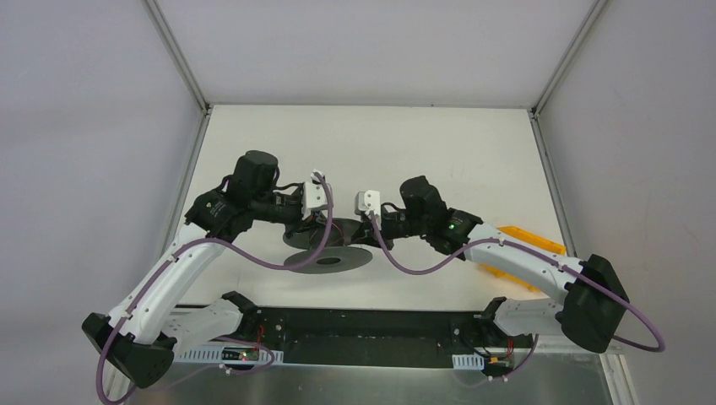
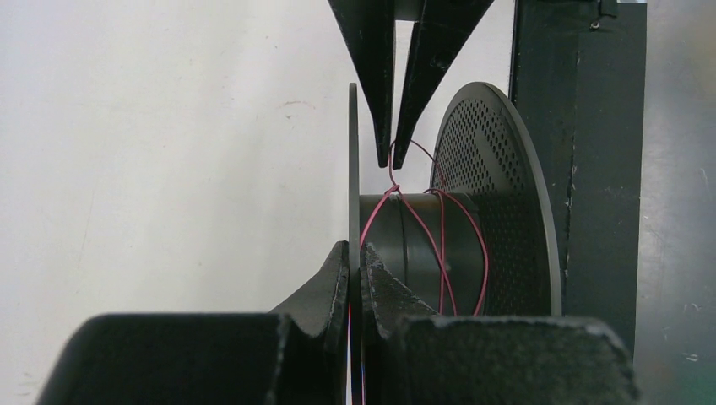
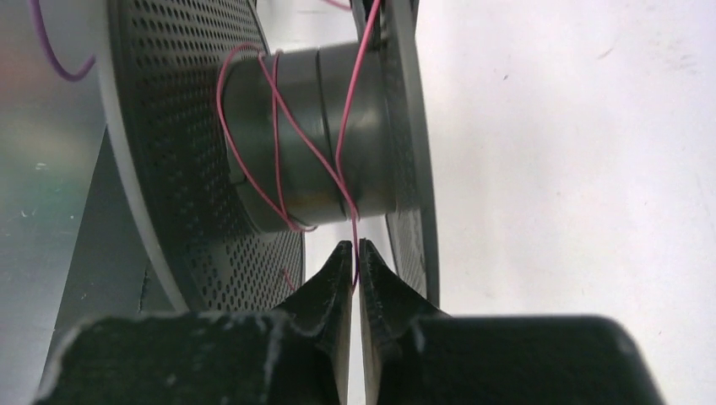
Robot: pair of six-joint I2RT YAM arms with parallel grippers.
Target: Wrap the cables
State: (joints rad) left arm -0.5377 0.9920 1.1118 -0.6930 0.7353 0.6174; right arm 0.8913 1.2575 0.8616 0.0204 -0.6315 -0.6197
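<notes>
The thin pinkish cable [image 3: 274, 126] lies in a few loose, crossing turns around the hub of the dark grey spool [image 3: 186, 169], which is between the two arms over the white desk [image 3: 574, 169]. The left hand [image 2: 355, 249] is clamped on the edge of one thin flange, a finger on either side. The right hand [image 3: 355, 246] is pinched together on the cable's strand just off the hub, between the flanges.
</notes>
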